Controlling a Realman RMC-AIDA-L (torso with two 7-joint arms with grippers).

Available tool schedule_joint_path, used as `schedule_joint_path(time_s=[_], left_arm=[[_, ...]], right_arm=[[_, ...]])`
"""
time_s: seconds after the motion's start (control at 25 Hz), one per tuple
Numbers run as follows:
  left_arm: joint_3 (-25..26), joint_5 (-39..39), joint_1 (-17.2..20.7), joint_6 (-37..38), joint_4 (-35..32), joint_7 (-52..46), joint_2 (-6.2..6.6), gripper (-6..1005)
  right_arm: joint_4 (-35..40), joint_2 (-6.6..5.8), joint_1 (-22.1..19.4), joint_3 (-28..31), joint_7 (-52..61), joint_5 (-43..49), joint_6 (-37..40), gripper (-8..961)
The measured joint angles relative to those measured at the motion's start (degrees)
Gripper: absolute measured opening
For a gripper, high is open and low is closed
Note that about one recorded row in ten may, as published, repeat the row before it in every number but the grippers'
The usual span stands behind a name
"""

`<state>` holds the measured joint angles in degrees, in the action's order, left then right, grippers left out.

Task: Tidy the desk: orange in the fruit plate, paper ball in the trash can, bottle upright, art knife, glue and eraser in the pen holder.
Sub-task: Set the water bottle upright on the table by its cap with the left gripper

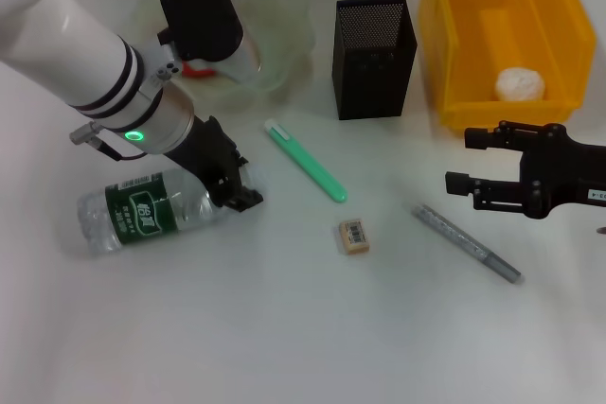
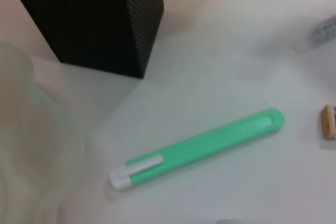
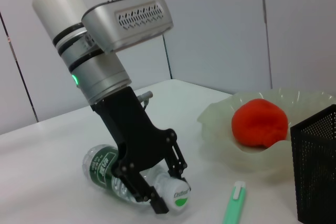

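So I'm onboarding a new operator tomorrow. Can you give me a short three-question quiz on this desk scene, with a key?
1. True or false: the bottle stands upright.
2. Where is the paper ball? A) in the fruit plate B) in the trash can C) on the desk
3. Which gripper is at the bottle's cap end?

Key:
1. False. It lies on its side on the desk.
2. B. The orange is what sits in the fruit plate.
3. The left gripper, its fingers straddling the neck near the cap. The right gripper is open above the desk in front of the trash can.
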<state>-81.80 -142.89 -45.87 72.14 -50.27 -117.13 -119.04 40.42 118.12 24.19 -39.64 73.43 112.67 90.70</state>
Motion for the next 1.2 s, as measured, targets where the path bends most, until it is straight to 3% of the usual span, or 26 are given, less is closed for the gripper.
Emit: schedule_joint_path(time_s=[0.08,0.32,0.48,0.52,0.68,0.76,0.84,1.2], left_arm=[[0.47,0.39,0.63,0.13,-1.99,-0.07,0.05,445],[6.74,4.17,4.1,2.29,-8.72,0.8,0.57,445],[18.2,8.78,6.32,5.59,-10.73,4.46,0.68,445],[18.2,8.78,6.32,5.59,-10.73,4.46,0.68,445],[30.8,14.32,8.95,10.08,-10.35,9.16,0.94,445],[31.91,15.12,9.5,10.54,-10.31,9.74,0.97,446],[34.26,18.91,12.48,11.36,-10.24,12.17,1.12,446],[35.32,28.95,18.77,11.51,-10.1,17.03,1.87,446]], right_arm=[[-0.08,0.0,0.02,0.0,0.01,0.0,0.0,695],[-0.09,0.0,0.12,0.01,0.03,0.0,0.0,691],[-0.08,0.0,0.52,0.0,0.06,-0.04,-0.06,688],[-0.08,0.0,0.52,0.0,0.06,-0.04,-0.06,688],[-0.08,0.0,0.91,-0.02,0.51,-0.07,-0.09,685],[-0.08,0.0,1.0,-0.03,0.55,-0.08,-0.09,684],[-0.08,0.0,1.37,-0.01,0.63,-0.07,-0.1,682],[-0.01,0.0,1.99,0.0,0.66,0.13,-0.1,676]])
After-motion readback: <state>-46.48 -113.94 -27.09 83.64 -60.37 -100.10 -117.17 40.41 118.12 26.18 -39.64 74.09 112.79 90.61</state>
